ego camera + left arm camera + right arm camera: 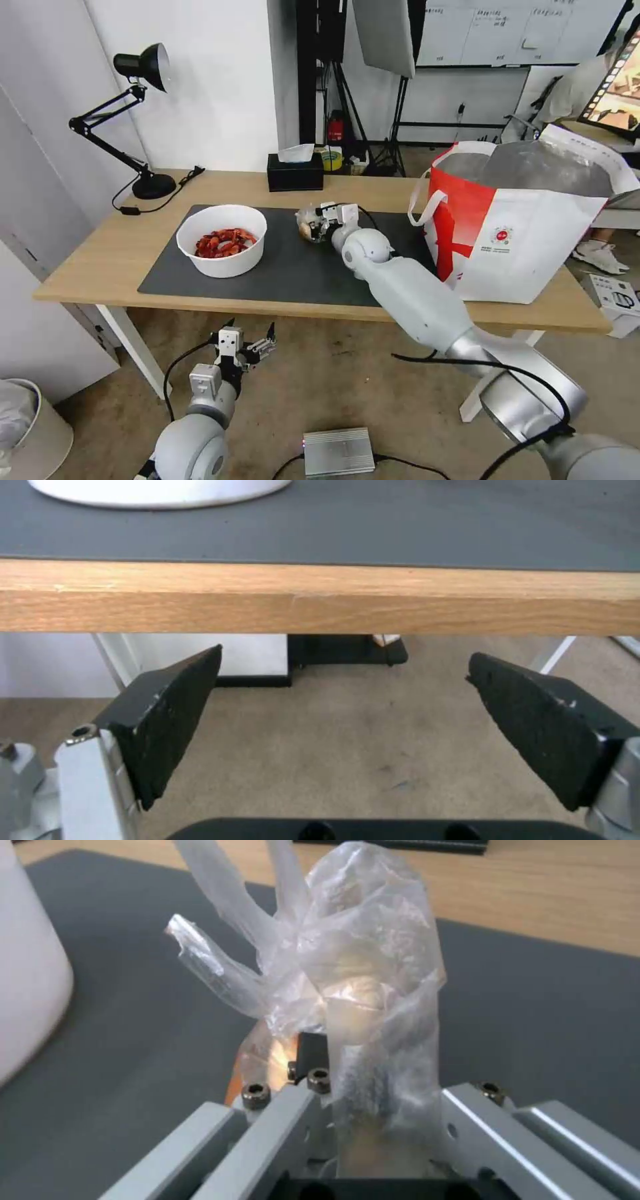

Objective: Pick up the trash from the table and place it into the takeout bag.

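- The right claw is clamped on the knotted clear bag, held just above the dark mat on the bench.
- The step in hand looks like the carry; next comes a lift over the rim of the takeout bag, on the claw's right.
- The white bowl of red shells sits to the claw's left.
- The left claw hangs open below the bench edge.

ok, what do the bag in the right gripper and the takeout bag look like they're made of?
Knotted clear bag, clamped in the right gripper: thin transparent plastic film, glossy and creased, with the pale lump showing through. Takeout bag: matte white and red outer panels, likely woven or coated fabric, with a crinkled silver lining that looks like foil.
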Controlling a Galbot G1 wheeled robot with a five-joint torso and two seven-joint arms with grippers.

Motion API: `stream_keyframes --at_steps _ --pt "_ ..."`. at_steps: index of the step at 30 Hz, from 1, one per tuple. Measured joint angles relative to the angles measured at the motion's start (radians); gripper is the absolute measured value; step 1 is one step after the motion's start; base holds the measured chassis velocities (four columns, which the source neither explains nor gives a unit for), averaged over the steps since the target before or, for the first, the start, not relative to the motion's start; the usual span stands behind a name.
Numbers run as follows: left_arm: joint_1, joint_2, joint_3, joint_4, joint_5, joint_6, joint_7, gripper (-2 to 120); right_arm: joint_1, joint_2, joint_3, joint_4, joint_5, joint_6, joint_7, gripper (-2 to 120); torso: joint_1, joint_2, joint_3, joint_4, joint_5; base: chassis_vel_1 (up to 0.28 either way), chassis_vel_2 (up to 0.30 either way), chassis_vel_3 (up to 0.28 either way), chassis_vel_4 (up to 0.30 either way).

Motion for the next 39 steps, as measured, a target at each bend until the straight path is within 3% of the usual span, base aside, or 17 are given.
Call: stream_keyframes --at_steps 16,27,39 --pt "0.002 -0.002 0.001 -0.001 0.001 -0.003 -0.001 100 -0.182 -0.17 0.036 0.386 -0.119 0.038 0.161 4 0.0 0.0 0.0 0.0001 -0.0001 0.0 0.0 0.0 0.0" --pt "0.006 -0.002 0.007 -0.007 0.009 -0.003 -0.003 100 -0.384 -0.266 0.088 0.568 -0.299 0.186 0.226 4 0.0 0.0 0.0 0.0 0.0 0.0 0.0 0.0 0.0" --pt "0.022 -0.01 0.015 -0.023 0.027 -0.001 -0.004 100 -0.627 -0.36 0.297 0.765 -0.509 0.354 0.202 4 0.0 0.0 0.0 -0.0001 0.0001 0.0 0.0 0.0 0.0"
